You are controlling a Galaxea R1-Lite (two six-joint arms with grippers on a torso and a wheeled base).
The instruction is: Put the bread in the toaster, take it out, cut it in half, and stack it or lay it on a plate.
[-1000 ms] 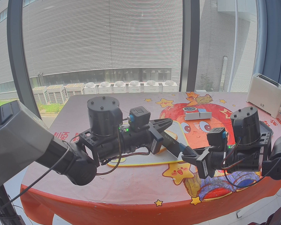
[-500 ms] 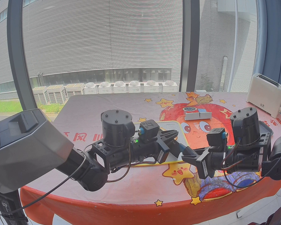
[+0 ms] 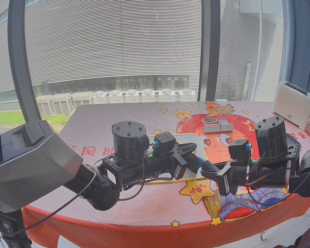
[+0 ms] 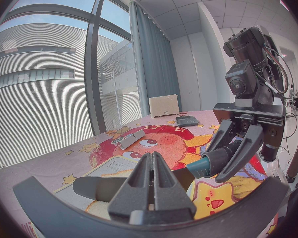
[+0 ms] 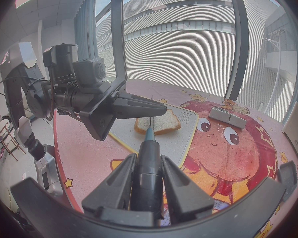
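right claw (image 5: 147, 157) clamps the knife (image 4: 99, 186) handle; its blade, seen edge-on, crosses the bread slice (image 5: 162, 123) on the cutting board (image 5: 178, 142), contact unclear. left claw (image 4: 152, 162), fingers together, hides most of the slice in the head view.

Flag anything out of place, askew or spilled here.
Nothing stands out. The bread lies flat on the cutting board, the right gripper holds the knife by its handle, and the toaster stands upright.
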